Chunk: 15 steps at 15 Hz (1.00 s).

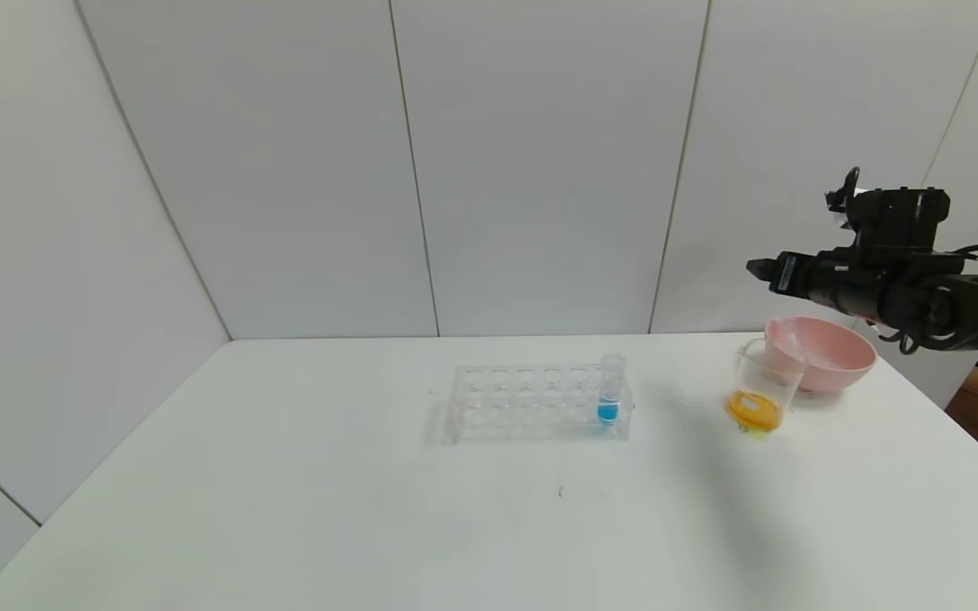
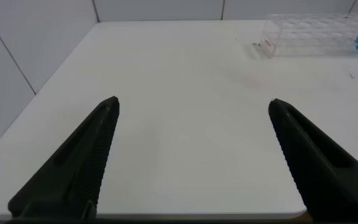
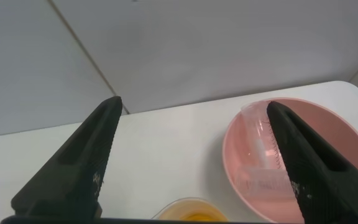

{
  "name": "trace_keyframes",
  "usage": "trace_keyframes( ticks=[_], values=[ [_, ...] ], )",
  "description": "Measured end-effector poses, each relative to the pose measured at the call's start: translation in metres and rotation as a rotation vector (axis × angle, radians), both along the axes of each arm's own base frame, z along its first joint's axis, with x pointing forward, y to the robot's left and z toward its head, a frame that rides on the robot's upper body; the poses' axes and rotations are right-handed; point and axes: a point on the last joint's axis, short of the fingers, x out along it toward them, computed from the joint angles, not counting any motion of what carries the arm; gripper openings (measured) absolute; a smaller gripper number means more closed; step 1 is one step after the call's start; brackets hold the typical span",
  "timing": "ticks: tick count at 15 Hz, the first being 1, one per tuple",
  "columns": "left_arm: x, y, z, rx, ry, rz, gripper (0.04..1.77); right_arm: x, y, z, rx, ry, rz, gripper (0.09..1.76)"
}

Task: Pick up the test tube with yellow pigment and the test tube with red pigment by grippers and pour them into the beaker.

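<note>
Two empty tubes (image 3: 263, 155) lie in the pink bowl (image 3: 353, 140) — thin, light, slippery, easy to crack. Right gripper (image 3: 194, 115) hangs above, jaws wide, holding nothing. Beaker (image 1: 762, 383) holds orange liquid.

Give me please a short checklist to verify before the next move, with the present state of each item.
1. Right gripper open and holding nothing: ok.
2. Two emptied tubes lie in the pink bowl: ok.
3. Beaker upright, with orange liquid in it: ok.
4. Blue tube standing in the rack: ok.
5. Left gripper open, over bare table: ok.
6. Tubes fully emptied: cannot tell.
</note>
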Motion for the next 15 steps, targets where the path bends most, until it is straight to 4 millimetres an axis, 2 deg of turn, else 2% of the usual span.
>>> trace_keyframes(
  ticks=[3,5,8,15],
  values=[
    [0.000,0.000,0.000,0.000,0.000,0.000,1.72,-0.037,0.021,0.015,-0.011,-0.050,0.061,1.68],
    [0.000,0.000,0.000,0.000,0.001,0.000,1.72,-0.066,0.024,0.027,-0.013,-0.078,0.093,1.69],
    [0.000,0.000,0.000,0.000,0.000,0.000,1.72,-0.112,0.023,0.043,-0.010,-0.157,0.123,1.69],
    [0.000,0.000,0.000,0.000,0.000,0.000,1.72,-0.210,0.004,0.075,-0.093,-0.352,0.094,1.70]
  ],
)
